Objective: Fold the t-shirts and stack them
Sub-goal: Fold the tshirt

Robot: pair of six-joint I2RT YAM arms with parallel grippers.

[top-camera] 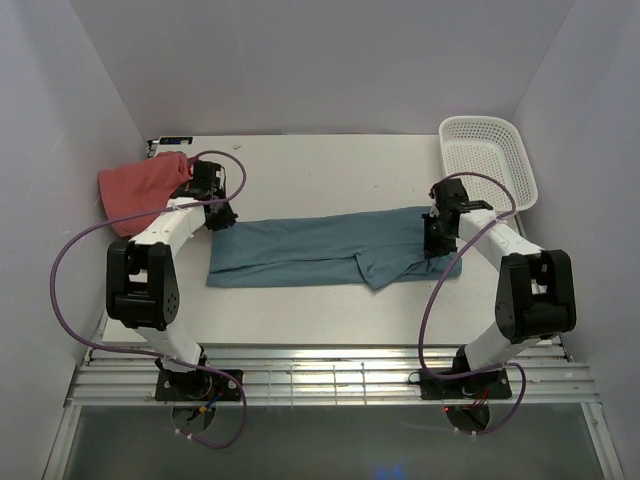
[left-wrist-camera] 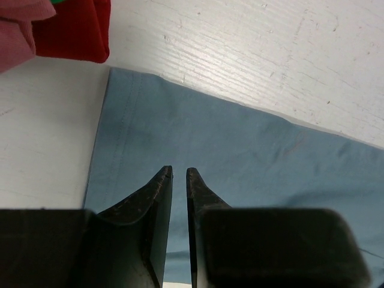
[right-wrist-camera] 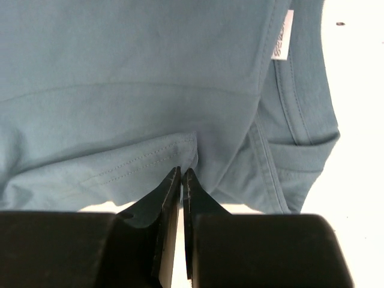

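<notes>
Nearest the arms, the teal t-shirt (top-camera: 300, 255) lies across the bench (top-camera: 330, 175) as one long strip. It's already doubled lengthwise, so I'd guess the next fold goes end to end.

The right gripper (right-wrist-camera: 182, 171) is down at the collar end with its fingers pressed together right on a stitched hem. The cloth puckers at the tips, so it looks like it's pinching that edge. Makes sense: grab the edge and the whole end can travel over. The neck label (right-wrist-camera: 281, 36) shows just past it.

The left gripper (left-wrist-camera: 178, 173) is over the other end, near the shirt's corner. Its fingers are nearly together with a thin slit between them, and there's no fabric in there.

Farther back on the left are what look like the finished ones, a pink tee (top-camera: 140, 190) with a red tee (left-wrist-camera: 75, 30) right beside it, handy for stacking. In the far right corner, the white mesh basket (top-camera: 485, 160) looks like it has nothing in it.
</notes>
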